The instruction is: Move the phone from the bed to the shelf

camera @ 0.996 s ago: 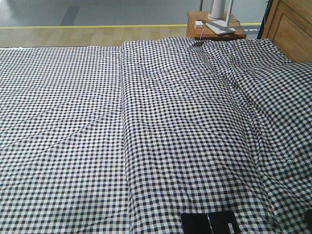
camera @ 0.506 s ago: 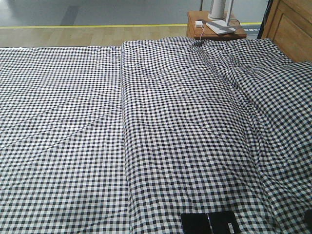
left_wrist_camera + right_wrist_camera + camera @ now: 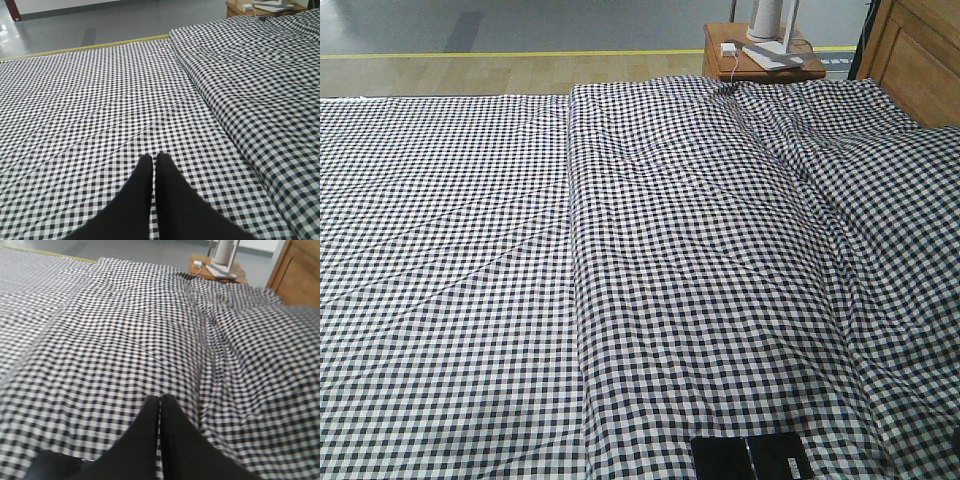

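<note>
Phone (image 3: 775,457) flat on bed (image 3: 470,250), left claw (image 3: 154,160) closed, right claw (image 3: 161,399) closed

bed (image 3: 470,250): wide, covered in black-and-white small-check gingham, cloth creased, raised quilt strip down the middle, brown wooden headboard (image 3: 920,60) at far right | phone (image 3: 776,459): slim, black, flat on the gingham at the near edge, touching a second dark slab, cut by the frame bottom

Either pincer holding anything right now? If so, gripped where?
Nothing is held. The left pincer and the right pincer are both shut with nothing between their tips, above the bed.
</note>
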